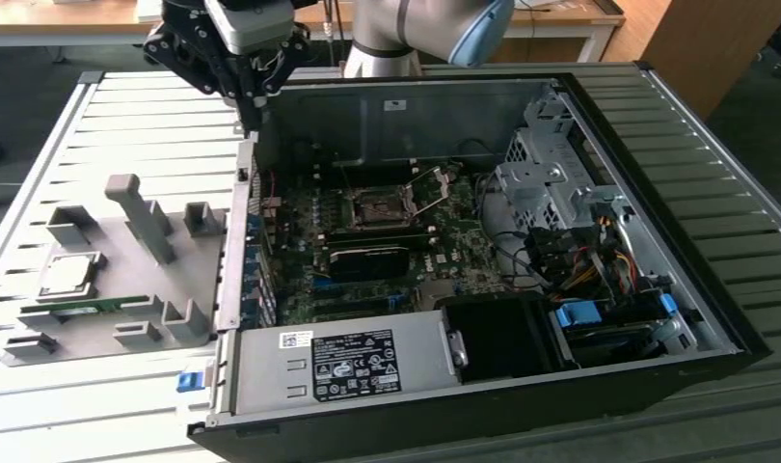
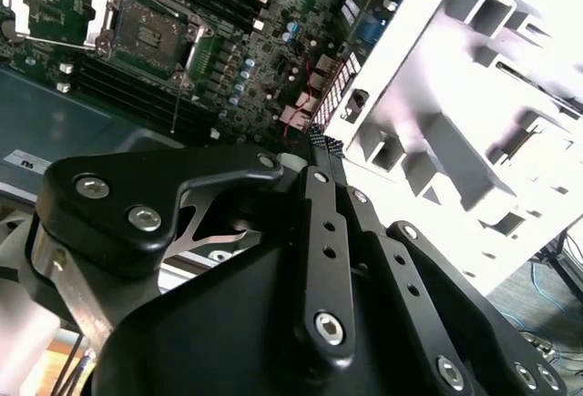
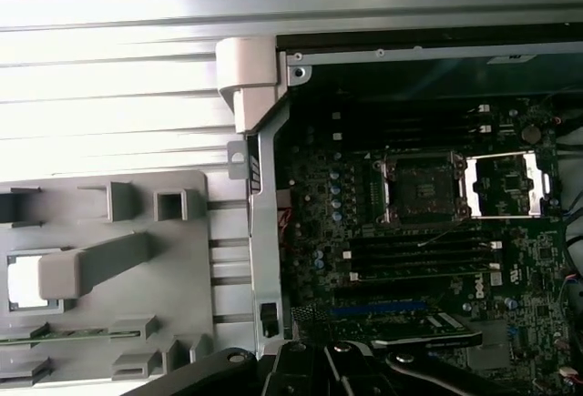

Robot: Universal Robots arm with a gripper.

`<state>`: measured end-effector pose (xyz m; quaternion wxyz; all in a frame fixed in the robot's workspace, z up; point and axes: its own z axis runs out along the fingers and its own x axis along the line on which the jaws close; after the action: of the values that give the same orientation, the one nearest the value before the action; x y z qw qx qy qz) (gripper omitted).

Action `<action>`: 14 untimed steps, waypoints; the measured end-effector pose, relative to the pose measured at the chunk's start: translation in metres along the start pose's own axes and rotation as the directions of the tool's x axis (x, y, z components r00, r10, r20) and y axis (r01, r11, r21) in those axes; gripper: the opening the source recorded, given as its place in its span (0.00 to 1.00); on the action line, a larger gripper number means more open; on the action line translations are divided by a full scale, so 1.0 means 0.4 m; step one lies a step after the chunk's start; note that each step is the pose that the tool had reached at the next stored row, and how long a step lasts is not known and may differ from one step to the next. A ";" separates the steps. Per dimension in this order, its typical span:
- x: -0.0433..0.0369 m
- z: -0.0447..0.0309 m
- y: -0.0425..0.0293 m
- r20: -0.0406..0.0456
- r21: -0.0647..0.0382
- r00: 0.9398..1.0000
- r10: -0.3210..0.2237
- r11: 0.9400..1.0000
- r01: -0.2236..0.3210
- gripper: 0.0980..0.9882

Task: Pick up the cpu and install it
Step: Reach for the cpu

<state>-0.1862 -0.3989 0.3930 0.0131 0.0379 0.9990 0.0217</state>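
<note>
We see the gripper (image 1: 252, 108) closed with nothing between its fingertips. It hangs over the far corner of the computer case (image 1: 390, 121), on the side toward the exterior view's left.

The cpu (image 1: 69, 275) lies flat in its nest on the grey fixture plate (image 1: 172, 289), near the bench (image 1: 738, 241) edge at the exterior view's left and well apart from the gripper. The memory stick (image 1: 85, 307) lies just beside it.

The socket (image 1: 371, 207) sits open near the middle of the board, with its load plate (image 1: 432, 183) tipped up next to it.

Risks, as we judge them:
- The chip is thin and slick and sits low in its nest, so a pinch on its edges could slip or cock it.
- The fingers could snag the memory stick.
- The case wall stands between plate and socket, so a low carry could clip it.
- A tilted or wrongly turned chip could bend the socket contacts.
- The raised load plate crowds the approach.

The bench is pale ribbed metal slats, and the case takes up most of it. Wooden desks (image 1: 545, 17) and a dark floor (image 1: 17, 96) lie beyond the far edge.
</note>
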 end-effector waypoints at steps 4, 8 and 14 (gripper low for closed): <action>0.013 0.000 -0.001 0.000 0.000 1.000 0.000 1.000 0.000 0.01; 0.024 0.000 -0.002 0.000 0.000 1.000 0.000 1.000 0.000 0.01; 0.046 -0.001 -0.003 0.000 0.000 1.000 0.000 1.000 0.000 0.01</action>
<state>-0.2048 -0.3989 0.3928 0.0130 0.0379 0.9990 0.0217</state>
